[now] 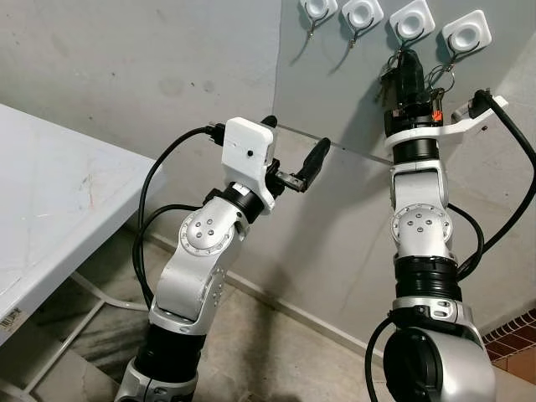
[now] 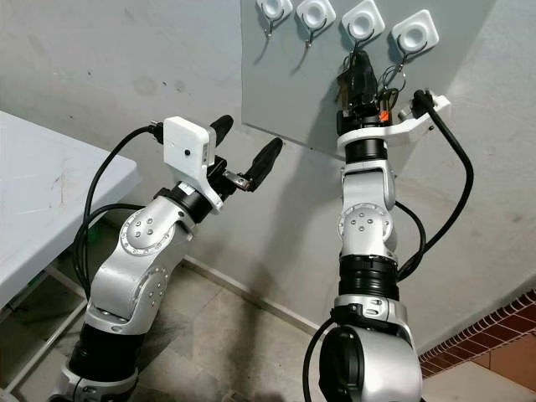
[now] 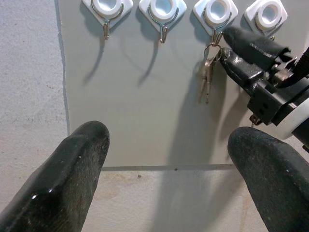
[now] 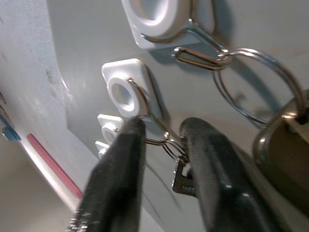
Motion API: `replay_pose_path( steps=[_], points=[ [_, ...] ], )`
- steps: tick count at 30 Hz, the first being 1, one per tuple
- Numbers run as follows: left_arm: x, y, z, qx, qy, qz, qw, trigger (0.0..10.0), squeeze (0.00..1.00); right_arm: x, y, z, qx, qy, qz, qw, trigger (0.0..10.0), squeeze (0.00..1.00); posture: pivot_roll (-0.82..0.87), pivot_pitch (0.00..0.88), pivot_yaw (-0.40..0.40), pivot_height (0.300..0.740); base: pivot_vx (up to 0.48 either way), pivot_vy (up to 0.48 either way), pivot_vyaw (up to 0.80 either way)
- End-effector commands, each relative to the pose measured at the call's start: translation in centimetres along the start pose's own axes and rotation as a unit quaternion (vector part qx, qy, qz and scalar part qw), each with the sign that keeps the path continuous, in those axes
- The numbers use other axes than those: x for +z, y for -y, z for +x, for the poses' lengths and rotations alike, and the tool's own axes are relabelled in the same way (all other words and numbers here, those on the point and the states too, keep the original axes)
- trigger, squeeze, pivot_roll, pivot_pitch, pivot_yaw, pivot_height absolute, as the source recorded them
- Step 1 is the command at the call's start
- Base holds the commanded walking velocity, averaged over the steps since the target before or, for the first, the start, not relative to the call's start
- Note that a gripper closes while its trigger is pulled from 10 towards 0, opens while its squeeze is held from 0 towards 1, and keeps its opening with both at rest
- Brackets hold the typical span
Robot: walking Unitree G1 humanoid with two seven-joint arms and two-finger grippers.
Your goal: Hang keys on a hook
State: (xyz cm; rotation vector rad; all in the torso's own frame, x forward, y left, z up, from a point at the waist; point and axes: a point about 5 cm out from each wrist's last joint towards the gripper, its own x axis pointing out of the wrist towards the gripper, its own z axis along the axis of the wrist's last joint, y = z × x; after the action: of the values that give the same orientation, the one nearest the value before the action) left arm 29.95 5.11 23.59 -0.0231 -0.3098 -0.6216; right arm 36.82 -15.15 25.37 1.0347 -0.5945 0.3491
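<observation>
Keys: small silver bunch on ring, apparently hanging from hook.

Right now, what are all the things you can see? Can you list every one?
hooks: four, white bases with metal hooks, in a row along the top of the grey board
grey board: one, grey, flat on the wall
keys: one bunch, silver, hanging on the third hook, counting from the robot's left
key ring: one, metal, on the fourth hook, with something hanging from it that I cannot make out
table: one, white, to the robot's left
wall: grey, behind everything
floor: grey, at the bottom of the wall
left gripper: one, black jaws apart, raised below the board
right gripper: one, black jaws up at the keys
</observation>
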Motion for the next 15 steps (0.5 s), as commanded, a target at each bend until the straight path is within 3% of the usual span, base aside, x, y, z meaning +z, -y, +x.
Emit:
replay_pose_path(
  steps=[1,11,12,13,14,15],
  points=[
    [0.6,0.2,0.1,-0.003,0.008,0.006,1.0,10.0,0.0,0.3,1.3,-0.7,-0.035,0.002,0.002,0.999,10.0,1.0,0.08,0.083,-0.042,0.74,0.0,0.0,0.0],
    [0.5,0.2,0.0,0.001,0.007,0.007,1.0,10.0,0.0,-0.9,2.9,-3.2,-0.08,-0.026,-0.006,0.996,10.0,1.0,0.07,0.085,-0.044,0.74,0.0,0.0,0.0],
    [0.4,0.2,0.0,0.002,0.007,0.007,1.0,10.0,0.0,-1.0,3.1,-3.5,-0.084,-0.03,-0.007,0.996,10.0,0.75,0.07,0.085,-0.045,0.74,0.0,0.0,0.0],
    [0.4,0.1,0.0,0.004,0.006,0.008,1.0,10.0,0.0,-1.2,3.3,-4.1,-0.089,-0.039,-0.011,0.995,10.0,0.11,0.07,0.084,-0.046,0.74,0.0,0.0,0.0],
    [0.3,0.1,0.0,0.005,0.006,0.008,1.0,10.0,0.0,-1.4,3.5,-4.4,-0.092,-0.044,-0.016,0.995,10.0,0.0,0.07,0.084,-0.046,0.74,0.0,0.0,0.0],
    [0.3,0.0,0.0,0.007,0.005,0.008,1.0,10.0,0.0,-1.6,3.6,-4.7,-0.095,-0.05,-0.019,0.994,10.0,0.0,0.07,0.084,-0.046,0.74,0.0,0.0,0.0]
  ],
)
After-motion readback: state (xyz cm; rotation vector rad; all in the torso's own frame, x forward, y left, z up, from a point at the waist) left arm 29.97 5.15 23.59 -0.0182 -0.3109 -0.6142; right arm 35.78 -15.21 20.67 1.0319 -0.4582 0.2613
